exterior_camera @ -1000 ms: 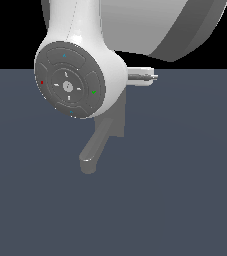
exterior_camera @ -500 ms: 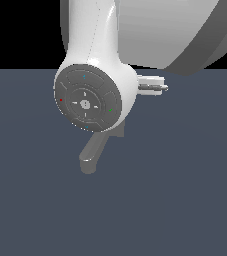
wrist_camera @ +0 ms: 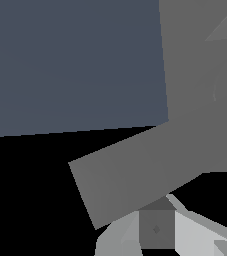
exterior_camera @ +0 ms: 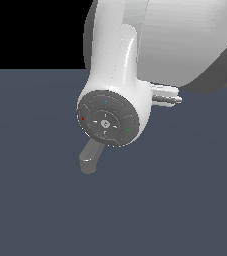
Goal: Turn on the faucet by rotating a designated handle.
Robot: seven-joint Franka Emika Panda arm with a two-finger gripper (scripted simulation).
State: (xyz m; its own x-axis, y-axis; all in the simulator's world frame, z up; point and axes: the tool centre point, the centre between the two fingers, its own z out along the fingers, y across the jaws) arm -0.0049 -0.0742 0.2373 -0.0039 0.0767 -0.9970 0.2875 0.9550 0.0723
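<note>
White and shiny, the big robot arm (exterior_camera: 120,60) fills most of the exterior view, closest to the camera. Its round dark grey end cap (exterior_camera: 106,119), with tiny red, green and blue dots, faces the camera and hides most of what is behind it.

The pincer itself can be seen in the exterior view. In the wrist view only a bit of it shows: two pale grey fingers (wrist_camera: 197,232) at the picture's edge, with a small dark grey square pad (wrist_camera: 156,229) between them. Even so, I cannot tell if the pincer is open or closed, or if it holds anything.

Just past the fingers lies the plain matte grey faucet (wrist_camera: 185,135). A wide flat grey slab (wrist_camera: 130,172) sticks out from a bigger grey block (wrist_camera: 200,75), and the slab looks very close to the pad, maybe touching it. I cannot tell which faucet part this slab is.

In the exterior view, the thick rounded grey spout (exterior_camera: 90,159) peeks out under the round cap. The thin straight grey pincer pokes out from behind the arm toward the exterior view's right.

Farthest back is the flat dark blue-grey floor (exterior_camera: 185,200).
</note>
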